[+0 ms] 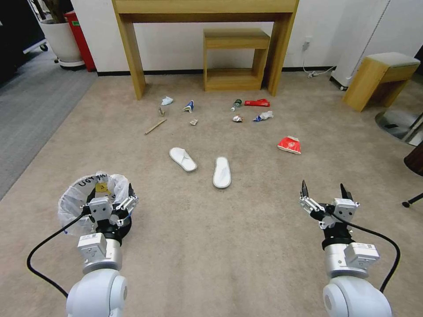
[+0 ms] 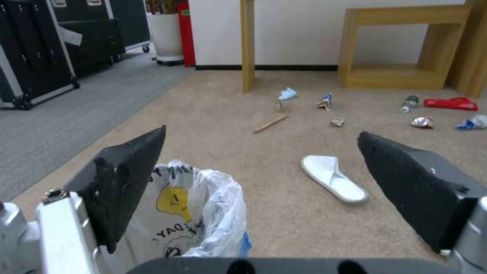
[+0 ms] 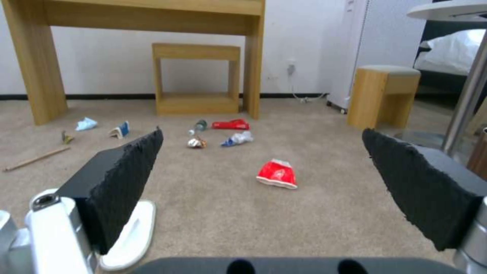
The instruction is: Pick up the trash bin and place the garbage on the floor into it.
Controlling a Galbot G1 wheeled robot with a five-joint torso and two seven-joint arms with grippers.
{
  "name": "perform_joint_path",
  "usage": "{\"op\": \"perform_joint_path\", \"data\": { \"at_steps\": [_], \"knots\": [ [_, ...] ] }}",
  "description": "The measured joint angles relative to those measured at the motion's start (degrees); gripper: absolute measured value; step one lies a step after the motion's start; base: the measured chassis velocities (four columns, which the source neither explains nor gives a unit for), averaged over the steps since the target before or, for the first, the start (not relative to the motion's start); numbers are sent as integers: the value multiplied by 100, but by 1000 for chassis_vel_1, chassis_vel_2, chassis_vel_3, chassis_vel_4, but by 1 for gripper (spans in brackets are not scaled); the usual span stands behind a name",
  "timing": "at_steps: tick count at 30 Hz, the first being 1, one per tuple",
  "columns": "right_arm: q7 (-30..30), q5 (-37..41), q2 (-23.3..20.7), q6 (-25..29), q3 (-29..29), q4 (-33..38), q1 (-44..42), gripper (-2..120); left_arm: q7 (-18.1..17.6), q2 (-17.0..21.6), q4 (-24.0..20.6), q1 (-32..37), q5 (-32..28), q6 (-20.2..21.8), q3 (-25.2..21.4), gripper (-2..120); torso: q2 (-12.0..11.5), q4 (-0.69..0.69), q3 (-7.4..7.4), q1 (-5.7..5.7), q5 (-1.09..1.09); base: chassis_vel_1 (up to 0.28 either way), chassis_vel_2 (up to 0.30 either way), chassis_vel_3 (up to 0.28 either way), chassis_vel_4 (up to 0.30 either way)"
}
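The left gripper (image 2: pixel 261 152) hangs over the trash bin (image 1: pixel 88 198) with its jaws spread wide, grasping nothing; the bag-lined rim lies under one finger (image 2: pixel 127 182) while the other finger stands clear over the floor (image 1: pixel 211 246). The right gripper (image 1: pixel 325 193) is released too, its jaws wide apart above bare carpet, and the crushed red cup (image 3: pixel 277 174) lies ahead between them, with two white slippers (image 1: pixel 183 158) off to the left and smaller garbage (image 1: pixel 238 118) further in front

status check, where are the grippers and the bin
Left gripper open, at the trash bin rim, not gripping. Right gripper open, empty, over bare floor. Garbage on the floor, slippers nearest. Nothing in the way.
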Motion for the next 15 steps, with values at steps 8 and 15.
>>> {"op": "perform_joint_path", "data": {
  "at_steps": [8,15],
  "knots": [
    [-24,145,42,-59,-38,87,8,100,3,-11,24,1,35,-17,9,100,0,0,0,0,0,0,0,0,0],
    [67,206,29,13,-39,123,-16,100,5,-15,33,18,67,-69,6,100,0,0,0,0,0,0,0,0,0]
  ]
}}
